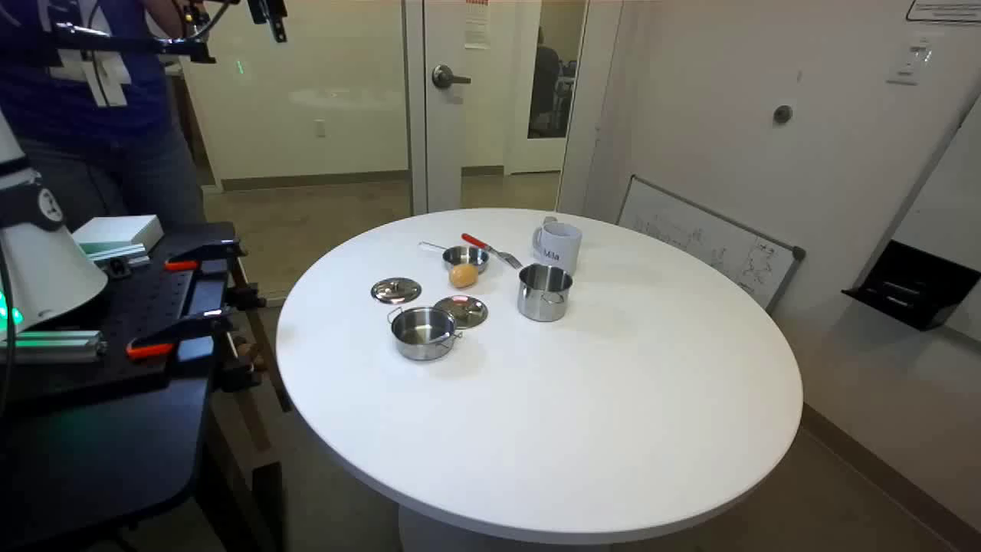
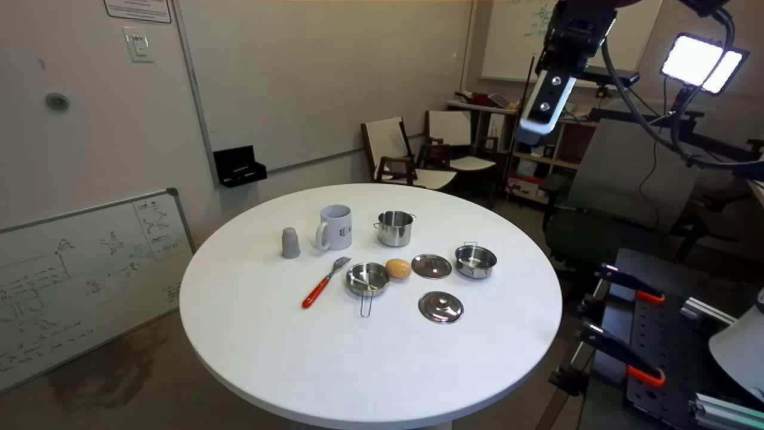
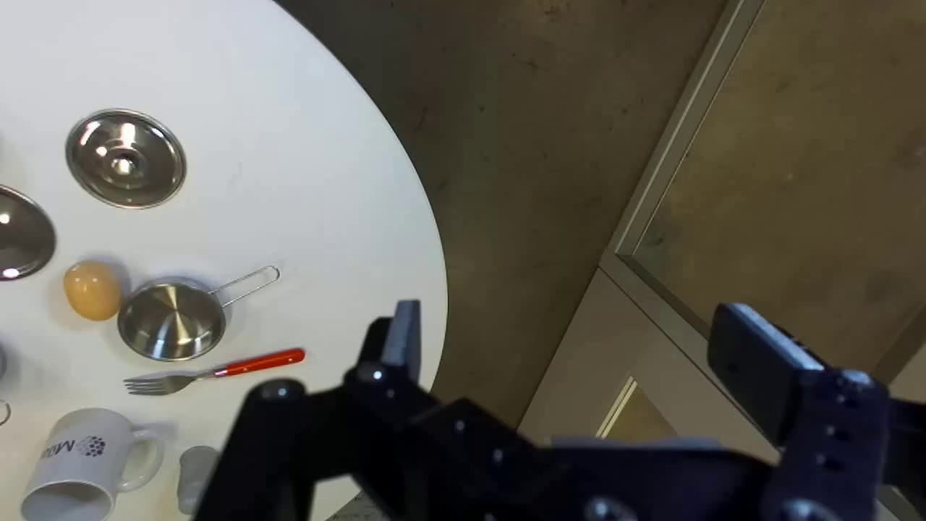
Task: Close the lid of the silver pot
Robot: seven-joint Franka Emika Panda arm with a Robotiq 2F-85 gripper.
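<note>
The silver pot (image 1: 543,295) stands upright and uncovered on the table; it also shows in an exterior view (image 2: 395,229). In the wrist view only a sliver shows at the left edge. Two silver lids with centre knobs lie flat on the table: one lid (image 1: 396,290) (image 2: 441,307) (image 3: 126,158) near the rim, another lid (image 1: 461,311) (image 2: 431,266) (image 3: 23,235) beside the two-handled silver bowl (image 1: 424,334) (image 2: 475,261). I cannot tell which belongs to the pot. My gripper (image 3: 568,311) is open and empty, high above the table and away from the lids; it also shows in an exterior view (image 2: 534,128).
A small pan (image 2: 367,279) touches or nearly touches an egg-like yellow object (image 2: 398,269). A red-handled fork (image 2: 319,289), a white mug (image 2: 335,229) and a grey container (image 2: 290,243) stand or lie near it. The round table's edge (image 3: 423,188) passes below the gripper.
</note>
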